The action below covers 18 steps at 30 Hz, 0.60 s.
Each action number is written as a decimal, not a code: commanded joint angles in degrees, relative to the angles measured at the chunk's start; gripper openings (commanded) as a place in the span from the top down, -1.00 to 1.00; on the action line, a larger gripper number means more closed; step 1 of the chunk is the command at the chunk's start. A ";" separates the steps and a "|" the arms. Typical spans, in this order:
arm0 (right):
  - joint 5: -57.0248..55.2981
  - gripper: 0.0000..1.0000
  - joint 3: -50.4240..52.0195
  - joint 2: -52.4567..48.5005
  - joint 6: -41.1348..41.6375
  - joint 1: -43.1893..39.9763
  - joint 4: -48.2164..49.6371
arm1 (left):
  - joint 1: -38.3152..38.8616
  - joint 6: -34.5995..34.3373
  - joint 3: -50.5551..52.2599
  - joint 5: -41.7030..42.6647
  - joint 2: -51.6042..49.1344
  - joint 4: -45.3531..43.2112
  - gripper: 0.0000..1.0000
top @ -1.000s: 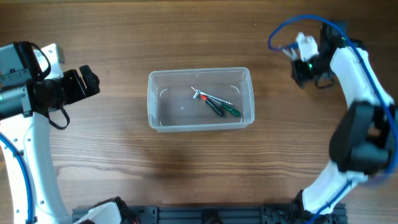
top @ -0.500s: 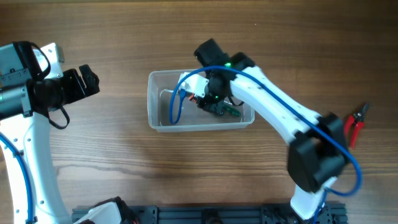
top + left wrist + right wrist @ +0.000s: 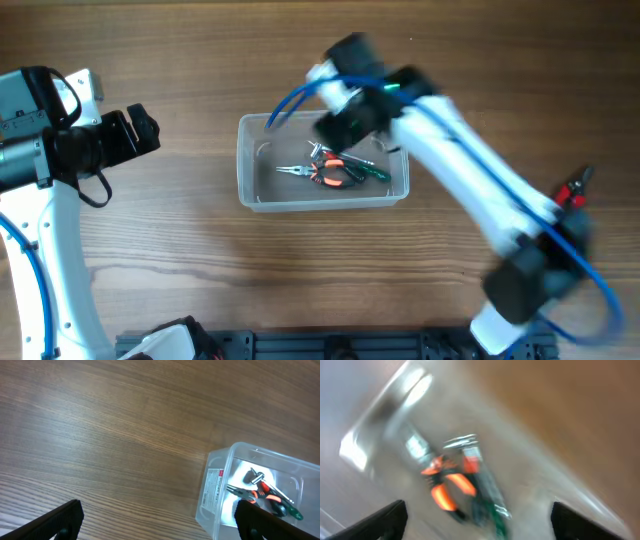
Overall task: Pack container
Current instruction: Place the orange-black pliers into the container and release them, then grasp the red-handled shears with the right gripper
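Orange-handled pliers (image 3: 315,172) now lie inside the container (image 3: 240,165), where half a second ago the right arm was reaching down into it. That arm has since lifted over the tub's back rim and shows only as a blur from above. Nearest in, the right gripper (image 3: 477,515) has its fingers spread wide with nothing between them, so it has let go. Just beyond those fingers, straight ahead in the smeared wrist view, sit the pliers and a green screwdriver (image 3: 490,497) on the tub floor. The left gripper (image 3: 157,510) hangs over bare table (image 3: 100,435), fingers likewise parted and empty. The container lies ahead of it and off to the right, and none of the tub is between its fingers. From above, the tub's long axis runs left to right across the middle of the table. Farthest from either set of fingers, a red-handled tool (image 3: 572,188) lies on the wood well to the right, partly hidden by the right arm, so how it lies cannot be read. Judging by that, the right arm is much the nearer one to fetch it, swinging back away from the tub.
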<state>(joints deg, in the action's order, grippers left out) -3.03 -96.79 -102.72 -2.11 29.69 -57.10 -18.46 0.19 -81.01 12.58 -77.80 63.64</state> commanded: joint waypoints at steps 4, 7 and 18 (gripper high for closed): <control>-10.03 -0.99 -1.29 13.29 44.52 -28.33 -13.75 | 0.26 1.14 -0.76 1.09 -0.20 -0.15 -1.00; -1.11 -1.00 5.22 13.25 46.01 -39.32 -14.32 | 0.26 1.14 -0.76 1.09 -0.20 -0.15 -1.00; 4.09 -1.00 33.79 11.65 33.11 -62.84 5.55 | 0.26 1.11 -0.76 1.11 -0.20 0.11 -0.99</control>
<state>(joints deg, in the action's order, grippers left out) -0.19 -65.10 -89.78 36.18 -32.16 -53.63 -18.46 0.19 -81.01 12.56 -77.78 63.70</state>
